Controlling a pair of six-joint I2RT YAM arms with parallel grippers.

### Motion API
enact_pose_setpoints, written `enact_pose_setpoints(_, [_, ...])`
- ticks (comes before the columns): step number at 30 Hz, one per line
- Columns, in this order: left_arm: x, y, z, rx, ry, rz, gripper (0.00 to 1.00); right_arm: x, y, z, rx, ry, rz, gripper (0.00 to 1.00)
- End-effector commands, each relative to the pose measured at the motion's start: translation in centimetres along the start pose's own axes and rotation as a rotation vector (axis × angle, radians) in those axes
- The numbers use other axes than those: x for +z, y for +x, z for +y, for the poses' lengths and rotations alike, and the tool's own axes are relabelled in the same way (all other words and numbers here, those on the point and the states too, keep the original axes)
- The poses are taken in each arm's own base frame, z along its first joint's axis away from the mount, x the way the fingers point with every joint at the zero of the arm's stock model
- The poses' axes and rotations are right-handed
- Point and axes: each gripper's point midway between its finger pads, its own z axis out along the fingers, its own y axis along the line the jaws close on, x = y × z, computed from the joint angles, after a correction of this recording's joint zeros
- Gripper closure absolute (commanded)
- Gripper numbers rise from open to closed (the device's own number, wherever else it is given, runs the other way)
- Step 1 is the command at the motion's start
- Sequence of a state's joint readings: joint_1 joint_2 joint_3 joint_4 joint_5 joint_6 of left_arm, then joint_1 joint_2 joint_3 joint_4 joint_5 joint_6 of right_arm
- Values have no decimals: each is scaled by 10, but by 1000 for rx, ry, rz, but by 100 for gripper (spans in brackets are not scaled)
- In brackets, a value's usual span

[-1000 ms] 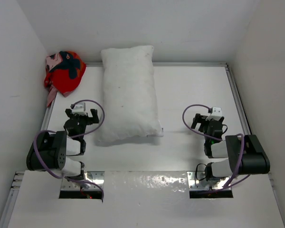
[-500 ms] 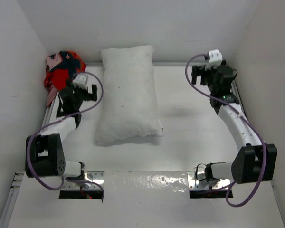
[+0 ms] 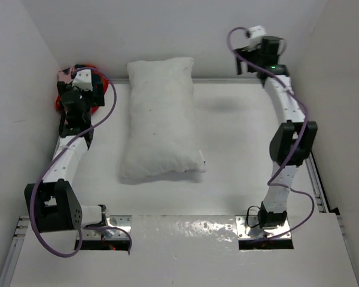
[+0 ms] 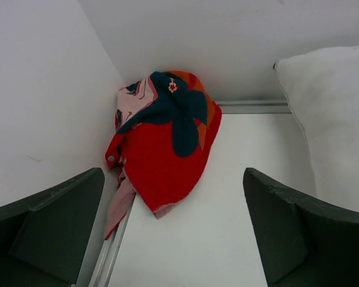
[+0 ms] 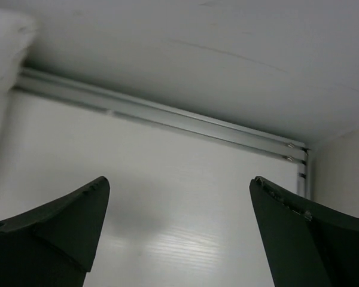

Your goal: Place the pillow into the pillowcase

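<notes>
The white pillow (image 3: 161, 119) lies lengthwise in the middle of the table, its far end at the back wall. The red pillowcase (image 3: 61, 103) is crumpled in the far left corner, mostly hidden under my left arm in the top view. In the left wrist view the pillowcase (image 4: 161, 155) lies just ahead of my left gripper (image 4: 173, 227), which is open and empty above the table; the pillow (image 4: 335, 119) is at its right. My right gripper (image 3: 257, 51) is raised at the far right, open and empty (image 5: 179, 233), with the pillow's corner (image 5: 0, 36) at the left edge.
White walls close in the table at the left, back and right. An aluminium rail (image 5: 167, 116) runs along the back edge, and another rail (image 3: 299, 119) runs along the right side. Both arms are stretched far out from their bases.
Both arms have unfolded from near their bases and reached away. The left gripper has moved to the pillowcase corner. The right gripper has moved up to the far right corner.
</notes>
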State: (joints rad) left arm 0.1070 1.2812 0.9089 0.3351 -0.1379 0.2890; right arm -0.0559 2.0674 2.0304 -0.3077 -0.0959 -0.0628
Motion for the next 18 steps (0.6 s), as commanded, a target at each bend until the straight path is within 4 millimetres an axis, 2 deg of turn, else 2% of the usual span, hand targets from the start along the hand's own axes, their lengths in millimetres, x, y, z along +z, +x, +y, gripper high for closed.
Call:
enact_pose_setpoints(1, [-3,-10,3,49,35,35,0,-41,-61,150,-356,-104,-97,1])
enact_pose_setpoints(2, [-1,-11,-1,46,67,49,0,-48,-60,184,-364,-207,-100,1])
enact_pose_setpoints(3, [-2,6,-1,41,101,127,0,-60,-62,229,-288,-324,-112,1])
enact_pose_setpoints(4, [-1,13,-7,7,148,164,3,-67,-58,255,-235,-427,-110,1])
enact_pose_setpoints(5, [1,37,-10,-13,171,282,8,-72,-56,280,-178,-515,-114,1])
enact_pose_setpoints(6, [17,49,-3,-39,164,351,15,-81,-35,316,-85,-615,-55,1])
enact_pose_setpoints(7, [24,63,-1,-40,180,422,18,-83,-23,333,-69,-634,-29,1])
enact_pose_setpoints(8, [15,96,7,-50,198,590,21,-88,-14,362,-67,-662,-28,12])
enact_pose_setpoints(9, [21,110,8,-48,237,671,31,-84,3,371,-39,-627,10,23])
enact_pose_setpoints(10, [55,120,11,-25,284,730,33,-83,20,385,-28,-625,50,32])
enact_pose_setpoints(11, [40,146,13,-38,314,896,33,-85,46,412,-16,-650,118,38])
enact_pose_setpoints(12, [50,155,16,-27,320,943,30,-83,60,422,-13,-643,158,34])
enact_pose_setpoints(13, [74,172,23,5,288,981,26,-83,68,431,-17,-641,184,23])
enact_pose_setpoints(14, [78,182,27,19,271,1006,8,-80,97,442,-30,-632,260,1])
enact_pose_setpoints(15, [86,190,33,55,238,1007,1,-77,105,442,-36,-592,279,1])
enact_pose_setpoints(16, [90,208,31,68,235,1018,0,-76,121,441,-45,-571,327,1])
enact_pose_setpoints(17, [105,212,38,95,189,972,0,-74,135,438,-28,-538,369,1])
enact_pose_setpoints(18, [104,229,44,134,148,997,0,-70,147,427,-34,-477,396,4])
